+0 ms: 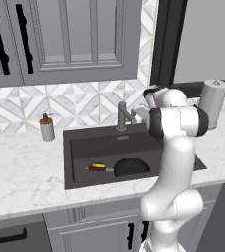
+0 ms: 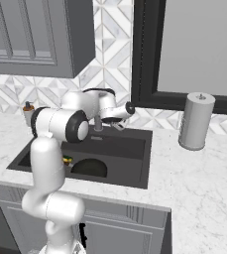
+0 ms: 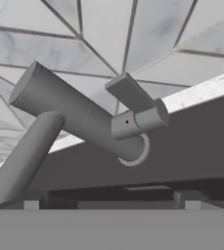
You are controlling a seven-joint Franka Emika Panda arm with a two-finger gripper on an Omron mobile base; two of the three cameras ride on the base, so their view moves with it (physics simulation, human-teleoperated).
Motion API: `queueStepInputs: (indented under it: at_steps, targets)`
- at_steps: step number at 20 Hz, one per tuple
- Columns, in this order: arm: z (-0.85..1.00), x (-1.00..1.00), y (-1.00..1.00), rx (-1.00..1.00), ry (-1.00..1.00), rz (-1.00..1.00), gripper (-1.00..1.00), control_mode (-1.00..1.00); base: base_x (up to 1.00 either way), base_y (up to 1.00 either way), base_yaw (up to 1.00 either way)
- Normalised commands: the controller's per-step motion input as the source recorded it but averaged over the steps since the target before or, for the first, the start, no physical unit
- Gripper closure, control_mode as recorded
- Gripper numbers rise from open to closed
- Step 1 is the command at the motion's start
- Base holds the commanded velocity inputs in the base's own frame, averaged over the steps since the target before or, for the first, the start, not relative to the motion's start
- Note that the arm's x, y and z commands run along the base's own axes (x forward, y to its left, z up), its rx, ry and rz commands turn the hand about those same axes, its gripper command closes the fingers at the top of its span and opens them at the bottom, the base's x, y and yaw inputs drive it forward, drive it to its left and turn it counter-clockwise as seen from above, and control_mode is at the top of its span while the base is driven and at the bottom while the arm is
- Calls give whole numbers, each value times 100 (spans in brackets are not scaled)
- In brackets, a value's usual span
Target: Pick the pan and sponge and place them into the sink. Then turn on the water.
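Hovering beside the grey metal faucet [image 3: 79, 117] at the rear edge of the large rectangular dark basin [image 1: 79, 147], the two-finger gripper [image 2: 119, 125] has its fingers spread wide, holding nothing. The round black frying pan [image 1: 131, 167] lies inside the basin, its reddish-brown handle [image 1: 98, 168] pointing left.
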Motion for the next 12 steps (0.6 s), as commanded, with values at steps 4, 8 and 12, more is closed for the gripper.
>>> queueStepInputs:
  at_steps: [4,8,12]
  targets:
    - [-16,23,3,0,0,0,-100,-100,0,0,0]
    - [-16,24,6,0,0,0,-100,-100,0,0,0]
    - [-9,27,0,0,1,0,-100,-100,0,0,0]
